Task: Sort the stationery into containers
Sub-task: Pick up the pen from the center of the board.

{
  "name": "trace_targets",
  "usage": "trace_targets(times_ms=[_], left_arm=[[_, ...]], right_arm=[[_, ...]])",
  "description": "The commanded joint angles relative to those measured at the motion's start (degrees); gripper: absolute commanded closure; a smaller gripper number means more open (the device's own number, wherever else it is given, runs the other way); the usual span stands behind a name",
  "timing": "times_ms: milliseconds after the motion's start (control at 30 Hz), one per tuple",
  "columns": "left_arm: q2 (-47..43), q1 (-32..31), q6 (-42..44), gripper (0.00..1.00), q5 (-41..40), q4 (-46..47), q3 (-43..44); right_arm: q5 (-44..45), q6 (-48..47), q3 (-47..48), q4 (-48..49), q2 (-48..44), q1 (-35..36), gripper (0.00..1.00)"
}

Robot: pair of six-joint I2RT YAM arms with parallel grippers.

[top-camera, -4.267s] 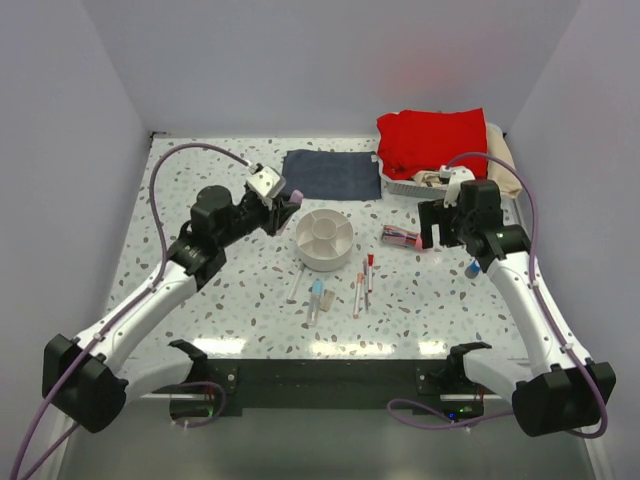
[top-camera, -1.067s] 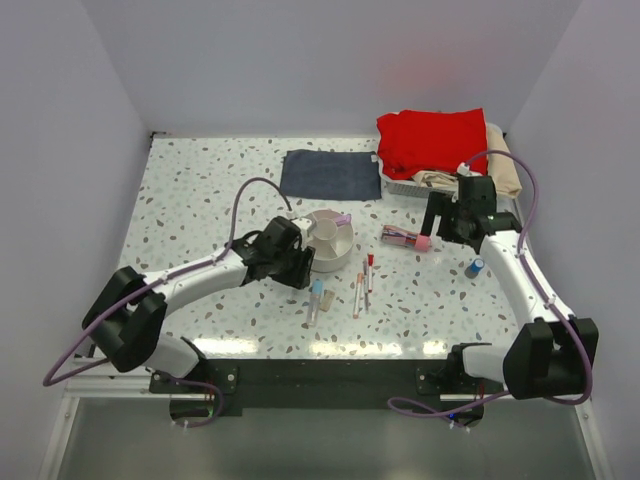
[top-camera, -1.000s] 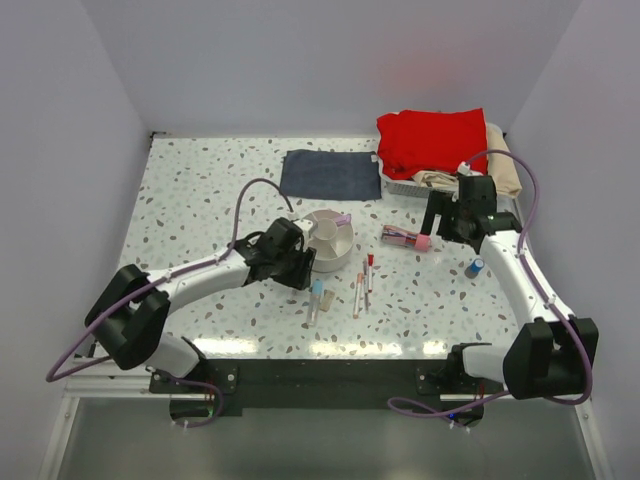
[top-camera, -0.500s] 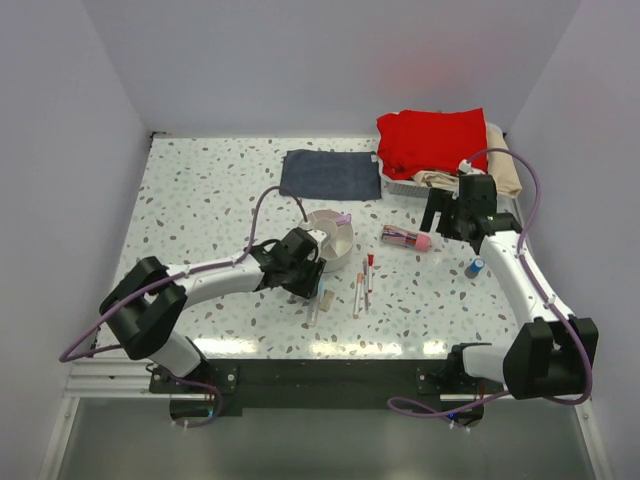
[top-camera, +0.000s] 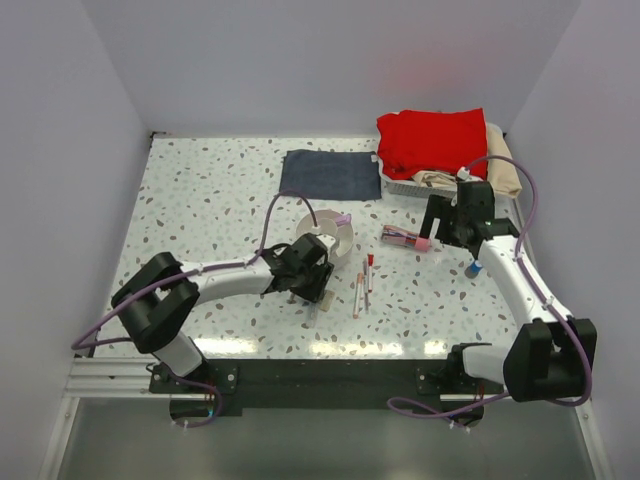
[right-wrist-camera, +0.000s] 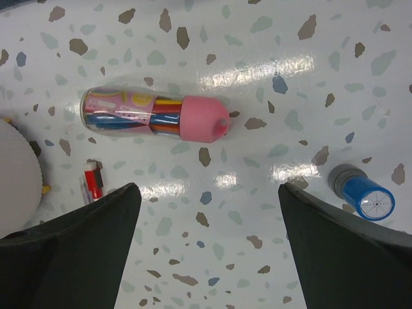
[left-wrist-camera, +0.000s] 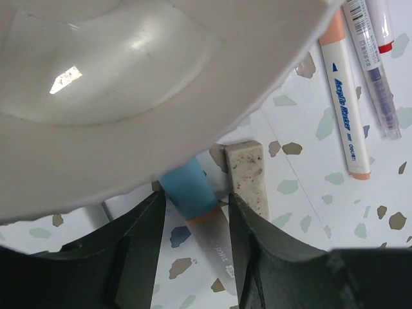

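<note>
Two shifts are showing in the left arm over the last second: it is sliding from the bowl's left side round toward its near rim, and its jaws are narrowing a little. The left gripper (left-wrist-camera: 193, 215) is now sitting low over the table, about half open. Its fingers are straddling the cap of the blue-capped marker (left-wrist-camera: 188, 190), which is lying on the table with that cap tucked just under the overhanging rim of the bowl (left-wrist-camera: 193, 96). The beige eraser (left-wrist-camera: 248, 168) is lying just beside the marker, partly under one finger. A gap is showing on the eraser side, so the jaws are not clamping yet, though whether the other finger is already touching the cap is hard to tell this close. That is pointing to a pick of the marker as the step in hand, with the eraser at risk of being nudged. The right gripper (right-wrist-camera: 206, 212) is staying put, wide open and holding nothing, above the pink-capped bundle (right-wrist-camera: 154, 117), which is lying on the table well apart from the bowl. Red-capped pens (top-camera: 367, 275) are waiting loose on the table too.
</note>
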Motion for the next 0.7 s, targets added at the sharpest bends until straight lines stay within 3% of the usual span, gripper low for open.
trace_targets(times_ms=[0, 100, 233, 367, 667], left_arm=[[1.0, -1.1, 0.7, 0.51, -1.1, 2.1, 1.8], [1.6, -1.2, 0.7, 0.55, -1.2, 2.3, 1.6], [1.3, -1.6, 1.2, 0.70, -1.3, 2.3, 1.2], [0.7, -1.7, 3.2, 1.00, -0.5, 2.5, 1.2], [-12.2, -1.5, 15.6, 1.00, 3.8, -12.9, 10.1]], right_arm=[[-0.5, 0.6, -0.6, 1.9, -2.3, -0.3, 0.07], [-0.3, 0.6, -1.0, 1.9, -2.8, -0.4, 0.07], [-0.3, 0.3, -1.1, 1.9, -3.5, -0.4, 0.07], [0.2, 0.0, -0.9, 1.4, -4.3, -0.5, 0.07], [0.4, -4.2, 5.2, -3.1, -4.5, -0.6, 0.08]])
